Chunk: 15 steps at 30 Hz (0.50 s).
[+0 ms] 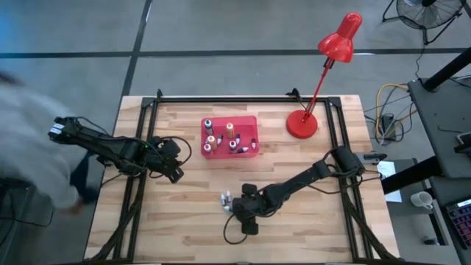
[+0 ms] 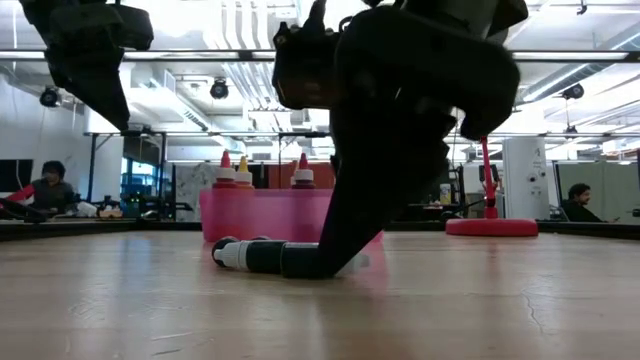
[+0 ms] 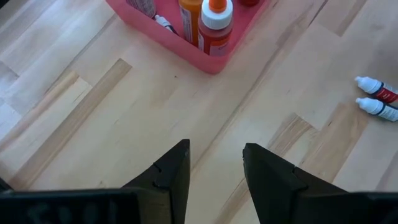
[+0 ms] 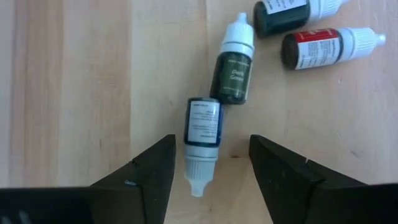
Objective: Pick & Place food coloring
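Observation:
Four small food coloring bottles lie on their sides on the wood near the table's front middle (image 1: pixel 227 199). In the right wrist view they are a blue-labelled one (image 4: pixel 203 129), a dark green one (image 4: pixel 234 67), a black one (image 4: pixel 283 14) and a red one (image 4: pixel 314 48). My right gripper (image 4: pixel 211 144) is low over the table (image 2: pixel 330 262), open, with a finger on each side of the blue-labelled bottle, whose cap end lies between the fingers without touching them. My left gripper (image 3: pixel 216 149) hovers open left of the red tray (image 1: pixel 252 151), which holds several more bottles (image 3: pixel 214 25).
A red desk lamp stands on its round base (image 1: pixel 302 124) right of the tray at the far side. A blurred person (image 1: pixel 22 125) is beside the table's left edge. Black frame rails (image 1: pixel 140 177) run along both table sides. Bare wood lies between the tray and the loose bottles.

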Available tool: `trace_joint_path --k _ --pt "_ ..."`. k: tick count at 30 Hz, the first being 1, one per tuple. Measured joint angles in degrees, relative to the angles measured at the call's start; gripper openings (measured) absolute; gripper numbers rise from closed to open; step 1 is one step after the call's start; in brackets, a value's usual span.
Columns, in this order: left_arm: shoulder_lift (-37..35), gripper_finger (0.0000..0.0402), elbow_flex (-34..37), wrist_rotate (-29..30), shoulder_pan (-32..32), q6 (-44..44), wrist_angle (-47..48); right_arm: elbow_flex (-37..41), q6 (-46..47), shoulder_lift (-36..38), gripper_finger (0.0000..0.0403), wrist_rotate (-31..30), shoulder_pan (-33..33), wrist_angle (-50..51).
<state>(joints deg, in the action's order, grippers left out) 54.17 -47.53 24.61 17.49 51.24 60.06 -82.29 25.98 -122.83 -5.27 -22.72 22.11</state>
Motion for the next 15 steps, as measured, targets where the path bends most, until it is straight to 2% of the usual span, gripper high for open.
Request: trace_joint_path --k 5,15 --pt "0.00 0.0122 0.00 0.05 0.00 0.02 -0.05 -0.06 0.63 -0.30 0.0164 -0.59 -0.02 0.09" --pt "0.00 0.0122 0.00 0.07 0.01 0.00 -0.05 0.16 4.30 1.02 0.0051 -0.90 0.55 0.39"
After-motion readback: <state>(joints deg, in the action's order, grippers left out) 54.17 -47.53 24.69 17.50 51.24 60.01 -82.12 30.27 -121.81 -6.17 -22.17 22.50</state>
